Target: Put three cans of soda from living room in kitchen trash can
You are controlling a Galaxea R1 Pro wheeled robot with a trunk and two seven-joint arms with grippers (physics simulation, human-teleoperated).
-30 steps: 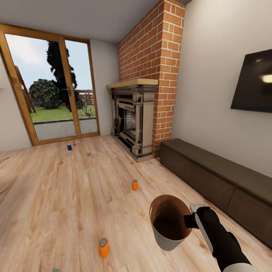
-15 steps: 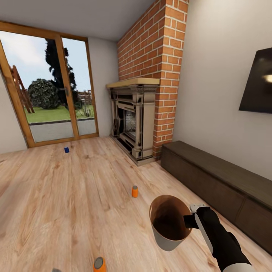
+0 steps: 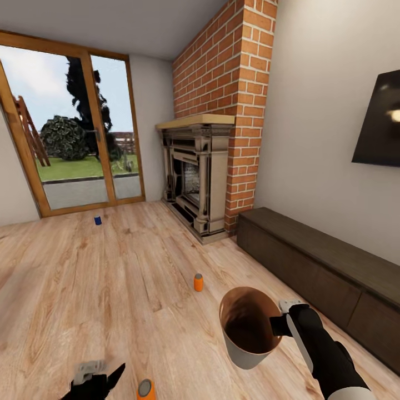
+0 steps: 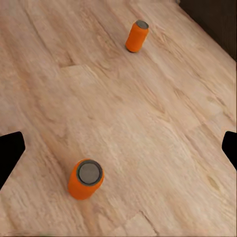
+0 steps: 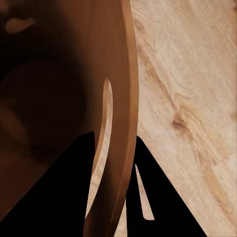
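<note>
My right gripper (image 3: 279,323) is shut on the rim of the tash can (image 3: 246,328), a pale bin with a glossy brown inside, held above the floor. In the right wrist view its dark fingers (image 5: 69,187) straddle the bin's wall (image 5: 118,98). One orange can of soda (image 3: 146,389) stands at the bottom edge of the head view, another orange can (image 3: 198,282) stands farther off, and a blue can (image 3: 98,220) stands near the glass door. My left gripper (image 3: 103,383) hangs open above the floor, over the near orange can (image 4: 85,178), with the far one (image 4: 137,36) beyond.
A brick fireplace (image 3: 197,178) stands ahead on the right. A long low dark cabinet (image 3: 322,266) runs along the right wall under a black TV (image 3: 383,119). Glass patio doors (image 3: 72,150) close the far left. Light wood floor (image 3: 83,289) spreads between them.
My left gripper has come up into the head view at the bottom left. The camera shifted earlier, then held still. The bin stays in my right gripper.
</note>
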